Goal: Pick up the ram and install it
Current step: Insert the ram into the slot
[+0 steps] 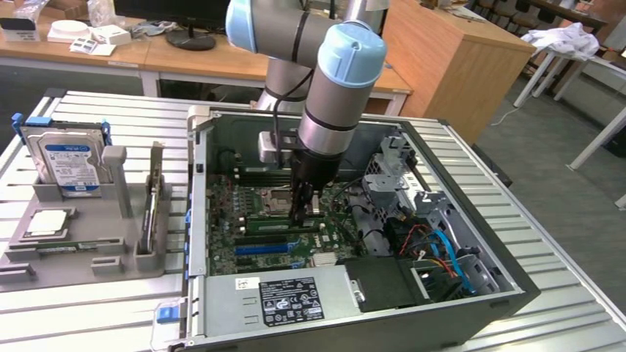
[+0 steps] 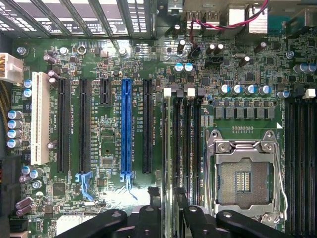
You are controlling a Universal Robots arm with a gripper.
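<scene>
Ram (image 2: 168,148), edge-on with its chips hidden, sits clamped in the closed claw (image 2: 169,223), low over the motherboard (image 2: 109,129).

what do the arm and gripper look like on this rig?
The arm is silver-grey tubing with light blue joint caps; a black cable hangs alongside it. The gripper is black with narrow dark jaws, and a pale block is mounted beside the wrist.
</scene>
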